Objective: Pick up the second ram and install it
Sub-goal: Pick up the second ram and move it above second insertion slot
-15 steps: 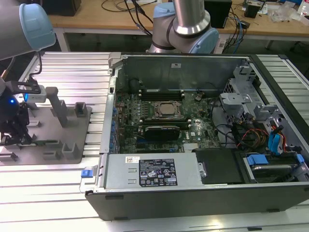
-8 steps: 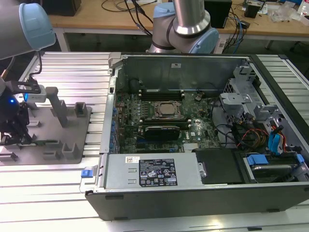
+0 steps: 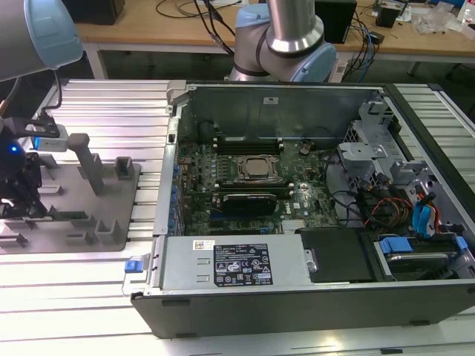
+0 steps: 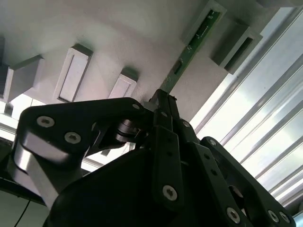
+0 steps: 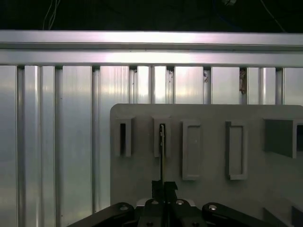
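At the exterior view's left, the gripper (image 4: 163, 99) is clamped on the 2nd ram (image 4: 193, 41) at the gray holder tray (image 3: 70, 182).

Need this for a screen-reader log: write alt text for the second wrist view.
The black hand grips one end of a thin green ram standing on edge over a grey tray of slotted holders, beside a ribbed metal table.

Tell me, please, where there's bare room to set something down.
The table is bare on the exterior view's left, nearer the camera than the tray, beside the case. Crowded: the tray, where the gripper grips the ram, and inside the case.
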Tool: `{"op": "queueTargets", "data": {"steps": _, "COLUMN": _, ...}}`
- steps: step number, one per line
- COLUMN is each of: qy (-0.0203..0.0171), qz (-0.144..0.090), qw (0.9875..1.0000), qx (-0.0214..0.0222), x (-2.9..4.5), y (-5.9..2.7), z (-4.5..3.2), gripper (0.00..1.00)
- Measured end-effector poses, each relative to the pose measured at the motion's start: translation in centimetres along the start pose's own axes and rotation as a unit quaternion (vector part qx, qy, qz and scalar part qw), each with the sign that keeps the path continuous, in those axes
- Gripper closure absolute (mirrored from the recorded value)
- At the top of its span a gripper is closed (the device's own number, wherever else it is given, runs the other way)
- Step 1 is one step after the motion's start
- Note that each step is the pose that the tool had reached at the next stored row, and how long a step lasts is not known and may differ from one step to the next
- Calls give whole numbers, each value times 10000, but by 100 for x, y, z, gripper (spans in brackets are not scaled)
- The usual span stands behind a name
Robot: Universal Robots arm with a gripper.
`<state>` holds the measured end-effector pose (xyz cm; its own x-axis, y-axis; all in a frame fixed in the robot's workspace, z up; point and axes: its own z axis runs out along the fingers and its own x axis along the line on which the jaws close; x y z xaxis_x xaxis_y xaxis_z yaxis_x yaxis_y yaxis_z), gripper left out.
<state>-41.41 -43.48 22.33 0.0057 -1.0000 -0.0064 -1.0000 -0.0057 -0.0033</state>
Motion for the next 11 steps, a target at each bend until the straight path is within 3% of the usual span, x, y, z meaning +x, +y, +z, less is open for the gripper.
{"op": "queueTargets", "data": {"steps": 3, "qy": 0, "qz": 0, "qw": 10000, "qx": 0, "x": -6, "y": -1, "z": -186, "gripper": 91}}
{"op": "queueTargets", "data": {"steps": 5, "qy": 0, "qz": 0, "qw": 10000, "qx": 0, "x": -7, "y": -1, "z": -246, "gripper": 91}}
{"op": "queueTargets", "data": {"steps": 8, "qy": 0, "qz": 0, "qw": 10000, "qx": 0, "x": -9, "y": -1, "z": -413, "gripper": 91}}
{"op": "queueTargets", "data": {"steps": 10, "qy": 0, "qz": 0, "qw": 10000, "qx": 0, "x": -9, "y": -1, "z": -465, "gripper": 91}}
{"op": "queueTargets", "data": {"steps": 11, "qy": 0, "qz": 0, "qw": 10000, "qx": 0, "x": -10, "y": -2, "z": -580, "gripper": 91}}
